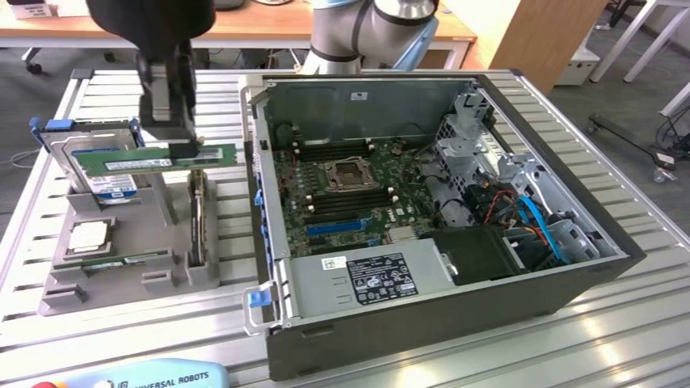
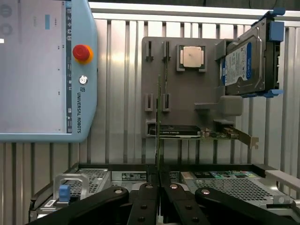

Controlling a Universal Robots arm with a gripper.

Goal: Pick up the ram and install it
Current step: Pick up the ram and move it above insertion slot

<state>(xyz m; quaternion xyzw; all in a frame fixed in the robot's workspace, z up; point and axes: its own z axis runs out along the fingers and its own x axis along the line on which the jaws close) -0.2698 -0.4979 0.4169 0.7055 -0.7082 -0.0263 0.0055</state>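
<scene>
Your hand [image 1: 178, 144] was pinched shut on the ram [image 1: 137, 162]. It gripped the green stick near its middle, so the stick hung level, long edge down, over the gray holder tray [image 1: 65, 291] on the exterior view's left. The stick seemed lifted clear of the tray's slots, though the angle made that hard to confirm. Just behind it stood the hard drive [image 1: 103, 182] in its blue-tabbed bracket. Lower in the tray lay the silver processor [image 1: 89, 234], the second ram stick [image 1: 124, 263] and, on edge, the dark expansion card [image 1: 197, 218]. The open computer case [image 1: 431, 323] sat beside the tray on the slatted metal desk [image 1: 641, 327], with its motherboard [image 1: 356, 202] exposed and well apart from the held stick. In the wrist view your hand [image 2: 159, 185] had its two black fingers [image 2: 146, 199] pressed onto the ram [image 2: 158, 126], seen edge-on as a thin line with the tray [image 2: 187, 93] beyond it. The teach pendant [image 2: 42, 70] lay next to the tray.
</scene>
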